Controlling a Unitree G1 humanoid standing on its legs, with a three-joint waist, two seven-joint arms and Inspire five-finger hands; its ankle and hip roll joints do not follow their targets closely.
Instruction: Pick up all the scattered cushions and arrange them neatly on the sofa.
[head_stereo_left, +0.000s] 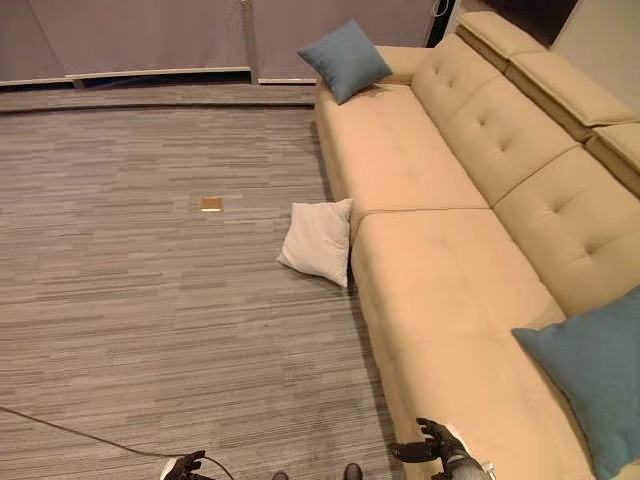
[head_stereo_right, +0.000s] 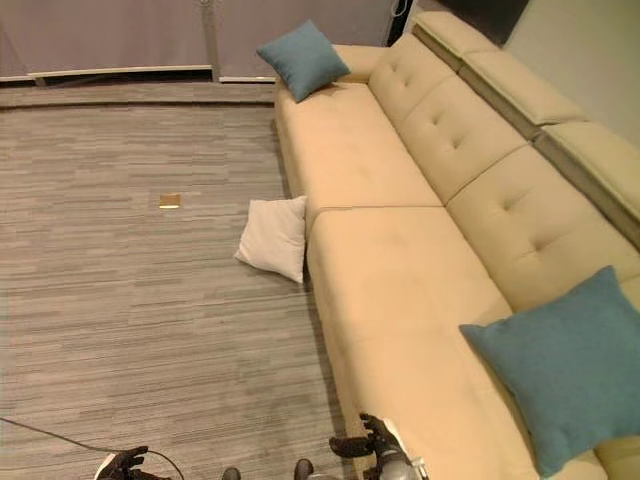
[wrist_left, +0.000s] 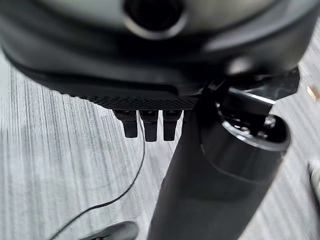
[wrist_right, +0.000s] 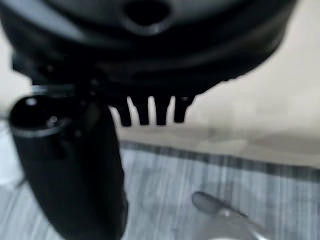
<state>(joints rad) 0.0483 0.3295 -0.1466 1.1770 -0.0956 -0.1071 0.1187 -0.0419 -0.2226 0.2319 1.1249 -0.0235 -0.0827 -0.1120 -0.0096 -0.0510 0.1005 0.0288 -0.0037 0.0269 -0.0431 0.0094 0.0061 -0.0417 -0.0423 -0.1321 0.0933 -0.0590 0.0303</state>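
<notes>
Reaching the last stray piece means crossing the striped carpet (head_stereo_left: 150, 280) first, keeping close along the front of the long beige sofa (head_stereo_left: 420, 270). Already seated: one blue cushion at the far end (head_stereo_left: 345, 58), propped against the armrest, and another blue cushion at the near end (head_stereo_left: 595, 375), leaning on the backrest. Left to fetch: the white cushion (head_stereo_left: 318, 241), standing on the carpet and leaning against the sofa's front edge, near the seam between the two seat sections. Best approached square-on, stopping just short of it rather than stepping on a corner. Then bending low and taking it by both side edges, not by one corner, to stop it folding or swinging. Both hands free for that: left hand (head_stereo_left: 183, 466) low over the carpet, fingers relaxed and holding nothing; right hand (head_stereo_left: 432, 443) by the sofa's near front edge, fingers spread loose, likewise empty. Avoiding the small brass floor plate (head_stereo_left: 211, 204), well clear to the side. Placing it mid-seat, upright against the backrest
</notes>
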